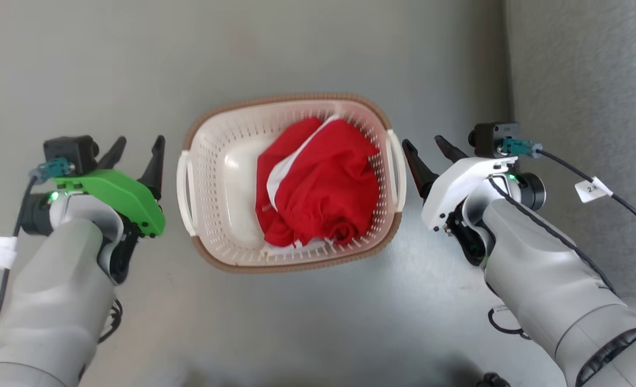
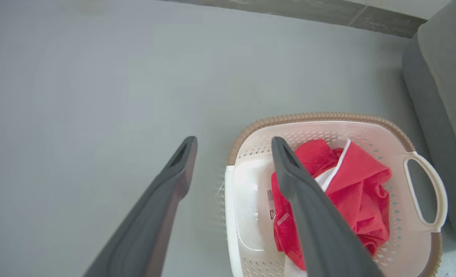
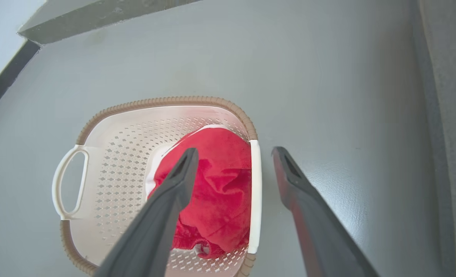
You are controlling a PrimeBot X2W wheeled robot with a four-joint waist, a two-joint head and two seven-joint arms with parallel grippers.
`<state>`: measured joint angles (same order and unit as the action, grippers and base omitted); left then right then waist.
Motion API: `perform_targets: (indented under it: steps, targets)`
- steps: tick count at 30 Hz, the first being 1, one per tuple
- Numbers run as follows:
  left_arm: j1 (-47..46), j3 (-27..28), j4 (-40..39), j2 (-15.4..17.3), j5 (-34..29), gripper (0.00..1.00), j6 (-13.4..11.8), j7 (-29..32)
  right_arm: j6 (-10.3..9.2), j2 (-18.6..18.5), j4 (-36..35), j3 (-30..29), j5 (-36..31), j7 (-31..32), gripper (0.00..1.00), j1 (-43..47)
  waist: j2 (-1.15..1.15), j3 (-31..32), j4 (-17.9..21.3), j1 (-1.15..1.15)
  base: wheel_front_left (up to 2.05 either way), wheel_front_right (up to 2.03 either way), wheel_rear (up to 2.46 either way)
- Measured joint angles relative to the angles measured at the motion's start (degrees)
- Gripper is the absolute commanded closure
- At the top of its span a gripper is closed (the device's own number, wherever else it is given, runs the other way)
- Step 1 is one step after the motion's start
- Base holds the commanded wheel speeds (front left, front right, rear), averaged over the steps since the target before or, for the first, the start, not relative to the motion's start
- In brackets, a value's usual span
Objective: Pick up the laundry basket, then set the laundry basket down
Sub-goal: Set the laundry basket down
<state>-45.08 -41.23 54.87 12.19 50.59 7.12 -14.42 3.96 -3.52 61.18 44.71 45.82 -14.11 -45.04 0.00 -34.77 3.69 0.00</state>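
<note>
Left gripper point(image 1: 138, 146), green cover, two long dark fingers: spread apart, released, nothing in it. It hangs over the smooth grey floor point(image 1: 108, 64), tips just beside the basket's left side w/ a thin gap in the head view. In the left wrist view the left gripper point(image 2: 233, 143) is also wide open; the near white handle shows btwn the fingers, and one finger overlaps the basket's inside.

Centre: cream-white perforated plastic laundry basket point(image 1: 296, 99), rounded-rect., brown woven-look rim, stands upright on the floor btwn the two grippers, approx. mid-floor. White left handle point(image 1: 185, 193) and white right handle point(image 1: 398, 172) each face a gripper. Inside is a crumpled red cloth w/ white trim point(image 1: 318, 183), bunched toward the basket's right half; bare bottom shows at its left. Basket rim also seen in the left wrist view point(image 2: 320, 116) and the right wrist view point(image 3: 166, 101).

Right gripper point(image 1: 423, 144), white cover: fingers parted, released, empty, tips just beside the right handle, not touching. In the right wrist view the right gripper point(image 3: 234, 153) has that handle showing btwn its fingers.

Far right: grey fabric-covered furniture point(image 1: 586, 107) runs along the floor's right edge, near the basket but apart.
</note>
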Motion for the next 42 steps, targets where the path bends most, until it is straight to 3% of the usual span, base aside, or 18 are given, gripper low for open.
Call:
perform_targets:
  steps: [9, 26, 42]
  targets:
    - [4.05, 4.08, -8.47, 2.29, -5.37, 0.00, -2.37, 0.00, -2.77, -2.25, -8.81, -3.93, -3.78, -0.07, 0.00, 1.75, 0.00, 7.29, 0.30, 0.00, 0.00, 0.00, 0.00]
    - [17.09, 10.80, -28.05, 4.95, -13.96, 0.00, -11.06, 0.00, -8.69, -6.51, -28.75, -13.33, -12.12, -0.33, 0.00, 14.72, 0.00, 21.11, 0.90, 0.00, 0.00, 0.00, 0.00]
    - [29.13, 14.46, -42.66, 6.44, -19.63, 0.00, -13.26, 0.00, -10.62, -9.23, -43.97, -19.84, -19.30, -0.42, 0.00, 26.46, 0.00, 28.57, 1.39, 0.00, 0.00, 0.00, 0.00]
